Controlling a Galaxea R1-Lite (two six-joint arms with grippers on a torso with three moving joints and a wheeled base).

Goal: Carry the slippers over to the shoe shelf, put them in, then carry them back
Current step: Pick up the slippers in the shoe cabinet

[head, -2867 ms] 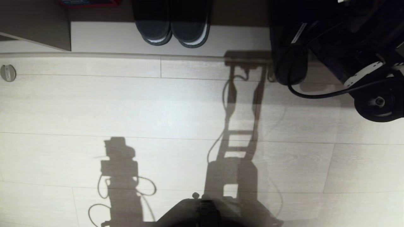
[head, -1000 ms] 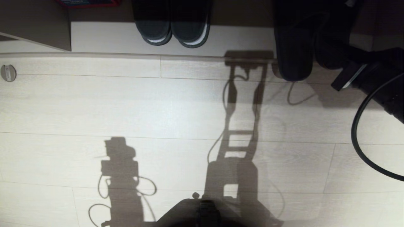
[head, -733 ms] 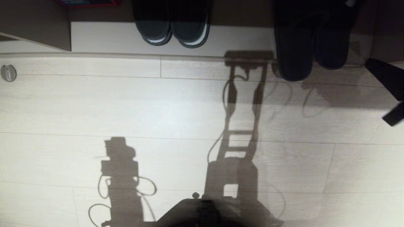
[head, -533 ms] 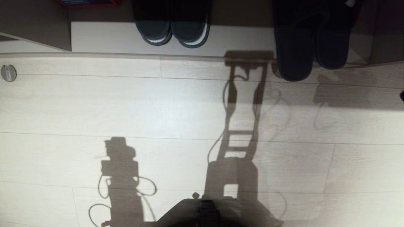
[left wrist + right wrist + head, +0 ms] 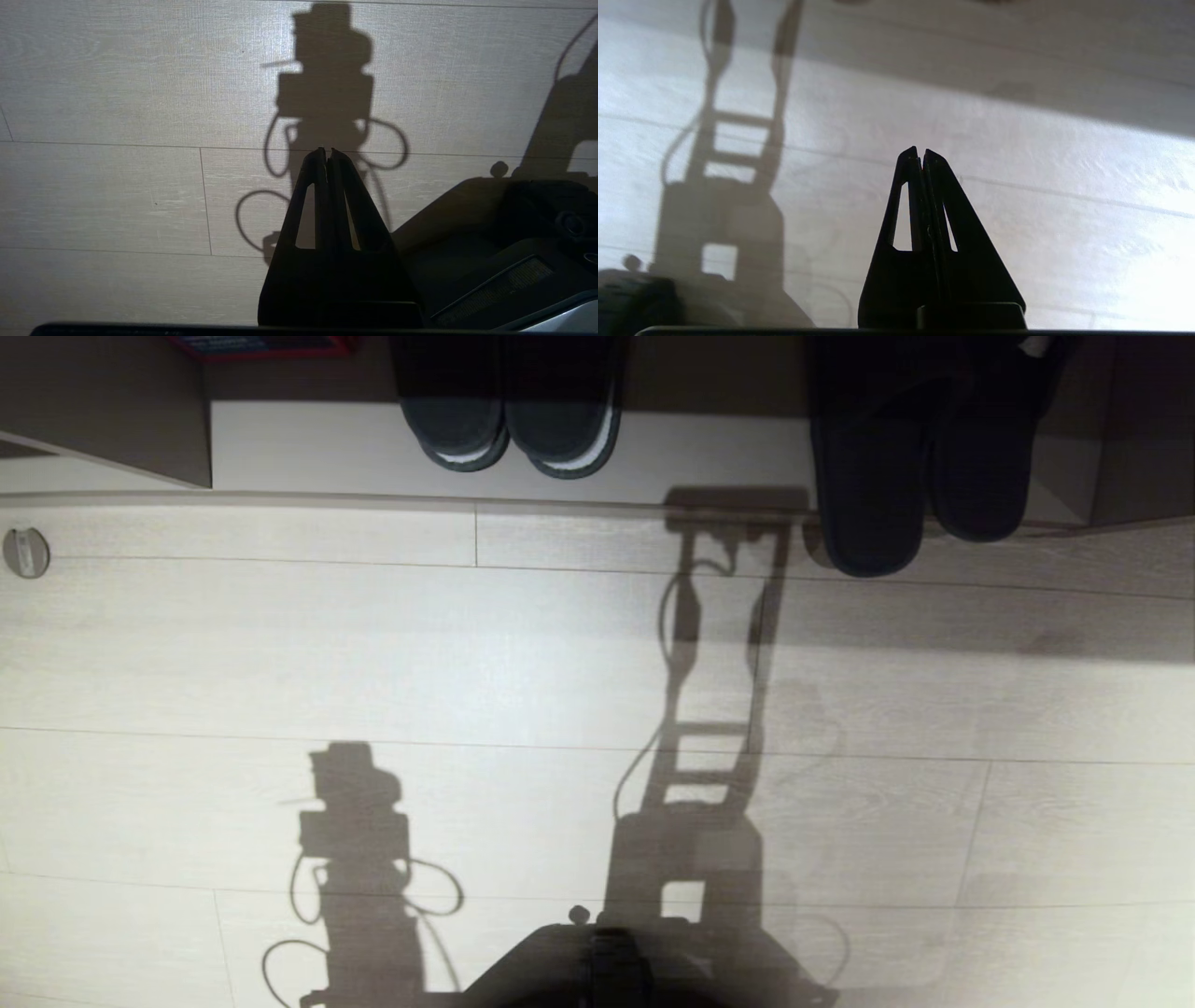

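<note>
At the shoe shelf edge, slippers overhanging (both pincers clenched, empty).

The slippers lie in the shoe shelf, right of another pair.

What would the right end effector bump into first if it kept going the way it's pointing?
Probably just the wooden floor. The right end effector is shut and empty, aimed at bare boards with only shadows ahead. Nothing stands between as far as its camera shows, though depth is unclear.
</note>
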